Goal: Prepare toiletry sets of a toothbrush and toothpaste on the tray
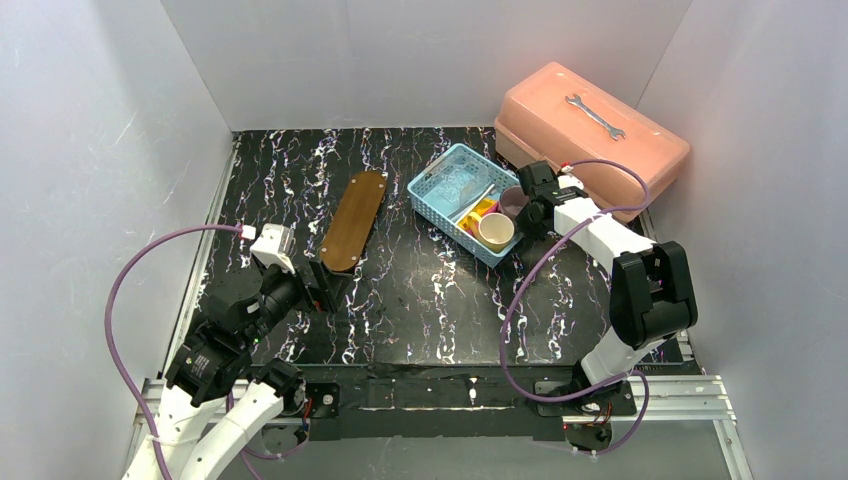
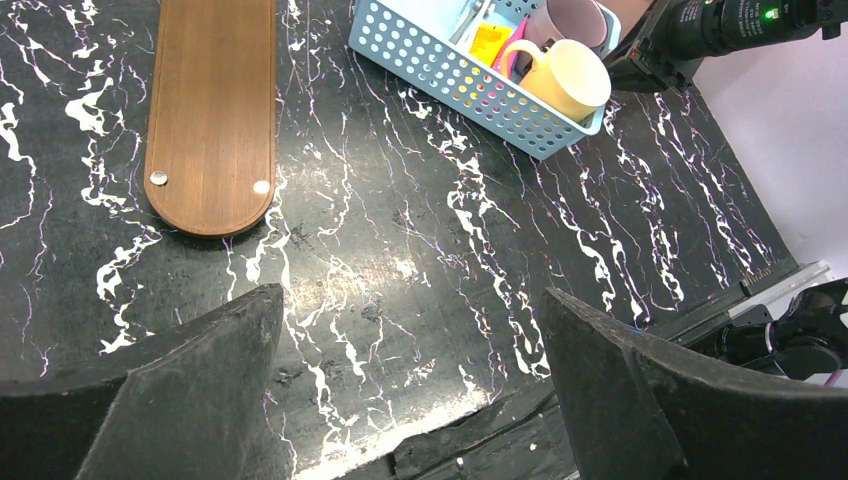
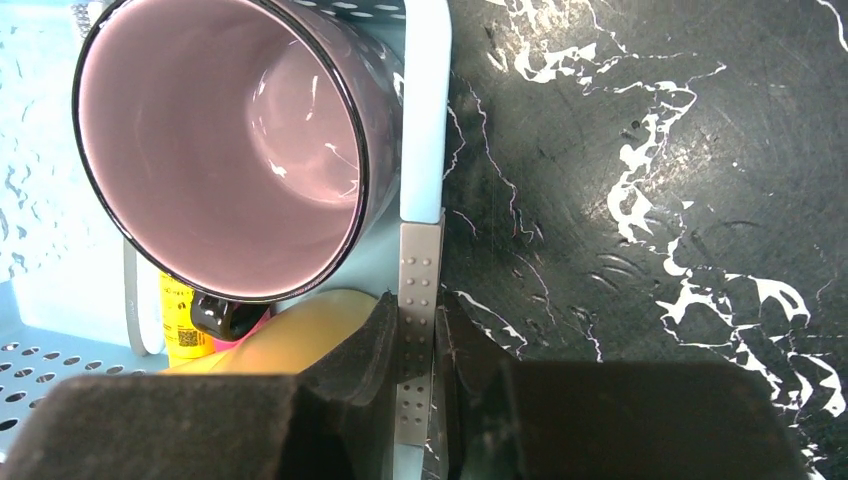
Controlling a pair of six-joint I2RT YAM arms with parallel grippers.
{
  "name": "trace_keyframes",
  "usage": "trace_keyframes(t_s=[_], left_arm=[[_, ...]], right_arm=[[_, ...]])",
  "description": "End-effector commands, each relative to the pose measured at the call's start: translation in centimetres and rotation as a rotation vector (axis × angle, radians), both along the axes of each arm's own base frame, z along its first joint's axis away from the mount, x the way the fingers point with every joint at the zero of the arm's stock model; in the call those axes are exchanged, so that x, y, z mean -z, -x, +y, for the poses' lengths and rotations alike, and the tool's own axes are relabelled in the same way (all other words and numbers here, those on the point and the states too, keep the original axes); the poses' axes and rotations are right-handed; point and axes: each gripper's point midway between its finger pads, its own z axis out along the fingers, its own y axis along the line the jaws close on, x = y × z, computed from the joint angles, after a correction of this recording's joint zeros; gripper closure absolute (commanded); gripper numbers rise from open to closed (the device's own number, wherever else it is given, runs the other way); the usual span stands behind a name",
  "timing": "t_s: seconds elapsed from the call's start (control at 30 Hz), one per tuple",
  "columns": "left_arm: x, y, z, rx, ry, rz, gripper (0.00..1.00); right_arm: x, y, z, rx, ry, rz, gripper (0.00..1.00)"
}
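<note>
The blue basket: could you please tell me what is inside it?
The basket holds a mauve mug, yellow cup, yellow toothpaste, toothbrushes and a clear container. The cups cover whatever lies beneath.

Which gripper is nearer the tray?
Left. The left gripper is just off the tray's near end; the right gripper is across the table at the blue basket's right end.

- A robot test cell in a lab: plain white panels (image 1: 100, 150) wall in a small table on three sides.
- A left arm (image 1: 235, 425) and a right arm (image 1: 600, 235), white and black, are bolted to an aluminium rail (image 1: 690, 383) and trail purple cables (image 1: 110, 310).
- A black marbled mat (image 1: 420, 290) holds staged props: a blue basket (image 1: 440, 190) and a pink toolbox (image 1: 590, 130).
</note>
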Motion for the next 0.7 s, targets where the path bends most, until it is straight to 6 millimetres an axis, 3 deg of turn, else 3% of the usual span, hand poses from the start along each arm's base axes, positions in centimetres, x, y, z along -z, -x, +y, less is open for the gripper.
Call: trace_keyframes(t_s=[0.0,0.43,0.67], left_arm=[[0.8,0.0,0.1,-0.006,-0.017,0.025,0.01],[1.2,-0.3,0.2,-0.015,-0.032,0.041,0.01],[1.3,-0.4,0.1,-0.016,-0.036,0.048,0.01]], right_arm=[[-2.4,-1.6,1.0,-0.124,0.023,-0.06,0.99],[-1.4,-2.4,2.6,-0.413,0.079,-0.009,0.99],[-2.0,-3.5,3.7,-0.558,0.098,-0.032,0.99]])
